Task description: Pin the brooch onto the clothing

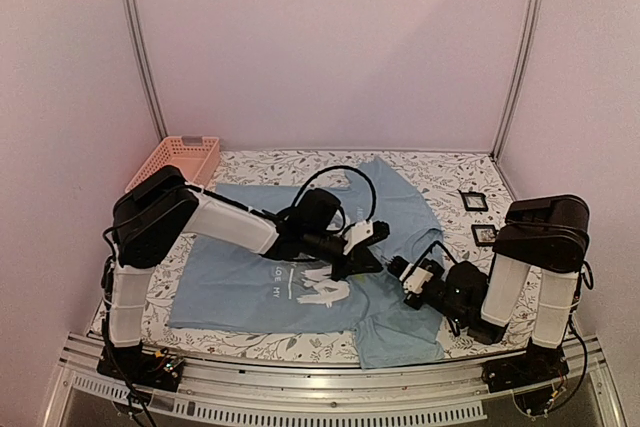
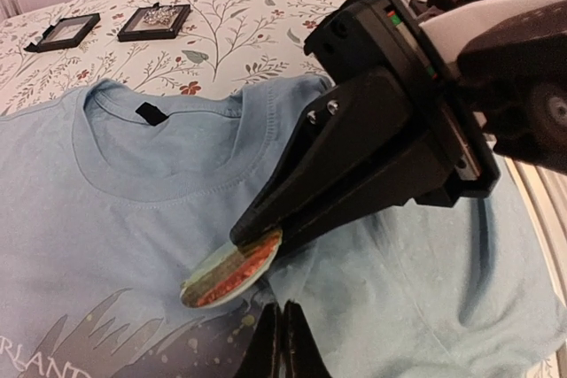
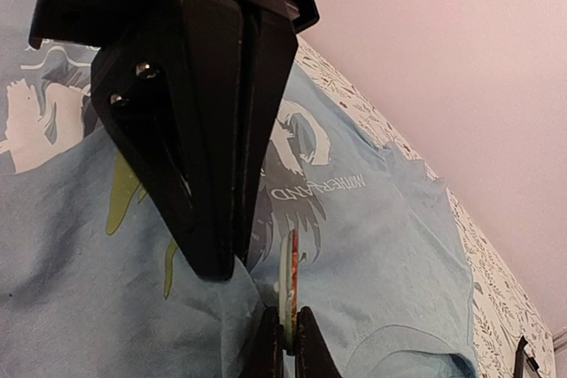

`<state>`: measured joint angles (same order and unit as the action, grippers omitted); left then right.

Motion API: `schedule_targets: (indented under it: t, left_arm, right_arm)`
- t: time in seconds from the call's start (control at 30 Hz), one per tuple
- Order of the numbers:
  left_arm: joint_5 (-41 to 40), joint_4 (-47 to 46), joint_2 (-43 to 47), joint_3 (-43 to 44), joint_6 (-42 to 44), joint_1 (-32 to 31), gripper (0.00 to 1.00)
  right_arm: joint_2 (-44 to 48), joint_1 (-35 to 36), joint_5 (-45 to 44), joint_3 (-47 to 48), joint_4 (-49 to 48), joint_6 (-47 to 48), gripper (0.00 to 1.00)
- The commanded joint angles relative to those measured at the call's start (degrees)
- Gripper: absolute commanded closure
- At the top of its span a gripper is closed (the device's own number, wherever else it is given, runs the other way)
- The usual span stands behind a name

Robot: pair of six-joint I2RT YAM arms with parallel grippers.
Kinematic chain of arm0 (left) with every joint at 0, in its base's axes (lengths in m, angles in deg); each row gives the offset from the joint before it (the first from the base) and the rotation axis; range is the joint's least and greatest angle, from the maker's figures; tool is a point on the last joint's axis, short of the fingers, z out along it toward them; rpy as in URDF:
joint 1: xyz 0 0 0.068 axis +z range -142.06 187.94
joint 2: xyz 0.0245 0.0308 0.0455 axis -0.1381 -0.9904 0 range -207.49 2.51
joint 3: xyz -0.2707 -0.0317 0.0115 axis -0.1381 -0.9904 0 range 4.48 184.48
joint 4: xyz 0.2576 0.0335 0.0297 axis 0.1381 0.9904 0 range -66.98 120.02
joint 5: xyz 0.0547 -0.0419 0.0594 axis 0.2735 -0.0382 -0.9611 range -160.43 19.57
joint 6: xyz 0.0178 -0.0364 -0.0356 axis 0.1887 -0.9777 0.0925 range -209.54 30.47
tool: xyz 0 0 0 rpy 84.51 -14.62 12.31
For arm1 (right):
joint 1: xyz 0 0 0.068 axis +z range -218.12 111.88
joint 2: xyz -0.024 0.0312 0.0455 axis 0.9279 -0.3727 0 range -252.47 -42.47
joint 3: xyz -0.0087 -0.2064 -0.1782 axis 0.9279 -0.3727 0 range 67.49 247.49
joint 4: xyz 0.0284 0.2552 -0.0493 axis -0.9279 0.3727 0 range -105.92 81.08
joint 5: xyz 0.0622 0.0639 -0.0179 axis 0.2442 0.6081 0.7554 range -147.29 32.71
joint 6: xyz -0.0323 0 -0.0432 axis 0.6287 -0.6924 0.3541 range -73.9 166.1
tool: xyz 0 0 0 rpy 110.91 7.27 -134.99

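Note:
The light blue T-shirt [image 1: 235, 282] lies flat on the table, its white and grey print near the middle. My left gripper [image 1: 360, 257] is shut on a pinched-up fold of the shirt [image 2: 159, 165] just below the collar; its fingers [image 2: 268, 343] meet at the bottom of the left wrist view. My right gripper [image 1: 396, 268] is shut on the brooch [image 2: 232, 270], a small round orange and yellow-green pin. It holds the brooch against the fold, right beside the left fingertips. The right wrist view shows the brooch [image 3: 288, 276] edge-on between the right fingers [image 3: 307, 347], next to the left gripper [image 3: 217, 263].
A pink basket [image 1: 180, 159] stands at the back left. Two small black square frames [image 1: 473, 200] [image 1: 485, 235] lie on the floral cloth [image 1: 440, 172] at the right, beyond the shirt; they also show in the left wrist view [image 2: 71, 31] [image 2: 152, 20].

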<state>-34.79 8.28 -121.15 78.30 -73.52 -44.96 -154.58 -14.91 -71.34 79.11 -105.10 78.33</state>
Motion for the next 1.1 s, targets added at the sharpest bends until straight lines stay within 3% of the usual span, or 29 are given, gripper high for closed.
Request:
schedule_targets:
  t: [0.0, 0.63, 0.93, 1.07]
  left_arm:
    - [1.0, -0.7, 2.0, -0.2, 0.7, 0.7, 1.00]
    - [1.0, 0.0, 1.1, 0.1, 0.7, 0.7, 1.00]
    - [1.1, 0.4, 0.7, 0.1, -0.1, 0.6, 0.83]
    - [1.5, 0.5, 0.5, 0.1, -0.2, 0.6, 0.82]
  right_arm:
    - [-1.1, 1.0, -0.3, -0.1, -2.0, 0.7, 1.00]
    - [1.8, 1.3, 2.0, -2.6, -5.0, -8.1, 1.00]
    - [2.2, 1.4, 1.7, -2.6, -5.6, -9.5, 1.00]
    - [2.6, 1.3, 2.2, -2.4, -5.1, -9.5, 1.00]
